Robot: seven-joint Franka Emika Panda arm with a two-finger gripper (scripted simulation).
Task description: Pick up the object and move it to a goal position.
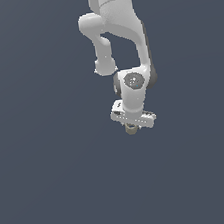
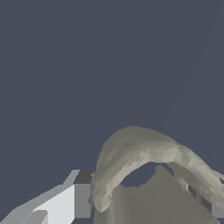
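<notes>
Slate-grey surface fills both views, bare around us. Our hand (image 1: 131, 125) points down, its fingers (image 2: 65, 199) pinching the object (image 1: 131, 129) by its curved wall. It sits directly beneath the palm, hollow axis across the fingers.

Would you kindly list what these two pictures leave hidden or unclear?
- Exterior view: the object is tiny and mostly covered by the gripper; its shape is unreadable.
- Exterior view: the arm's base is cut off by the top edge.
- Wrist view: the object's lower part runs off the frame.
- No goal marker shows.
</notes>
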